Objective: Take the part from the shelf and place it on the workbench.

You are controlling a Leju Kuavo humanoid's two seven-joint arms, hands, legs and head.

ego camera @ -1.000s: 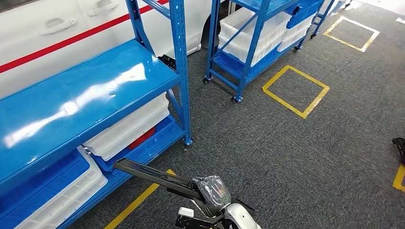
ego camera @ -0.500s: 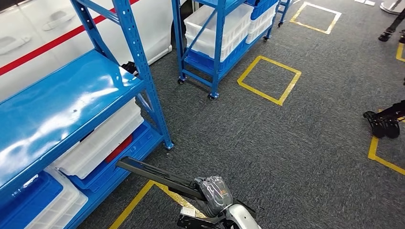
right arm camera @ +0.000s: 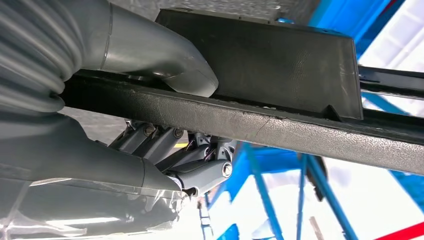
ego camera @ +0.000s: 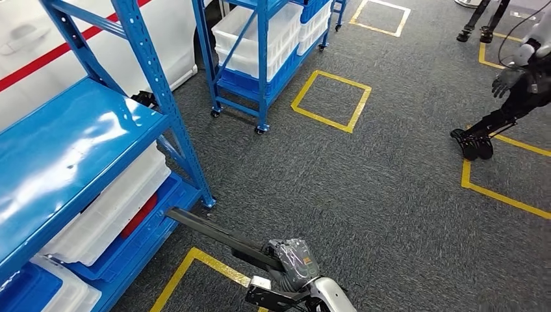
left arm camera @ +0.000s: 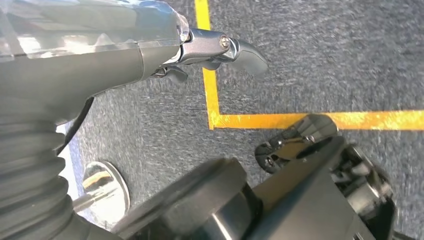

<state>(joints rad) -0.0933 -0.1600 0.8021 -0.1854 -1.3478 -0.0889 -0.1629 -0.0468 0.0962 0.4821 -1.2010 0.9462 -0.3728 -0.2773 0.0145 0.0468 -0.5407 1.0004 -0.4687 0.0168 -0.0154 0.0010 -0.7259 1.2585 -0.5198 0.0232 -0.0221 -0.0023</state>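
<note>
Underfoot, grey carpet (ego camera: 390, 195) – yellow floor squares (ego camera: 331, 101), blue shelving (ego camera: 78, 149).

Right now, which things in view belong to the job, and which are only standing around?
Job:
- long black part, held
- right hand gripping it
- blue shelf

Standing around:
- wheeled blue rack with white bins
- yellow floor squares
- another robot
- white vehicle

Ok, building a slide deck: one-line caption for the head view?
Right hand carries a long black part over grey carpet, beside blue shelves.
</note>
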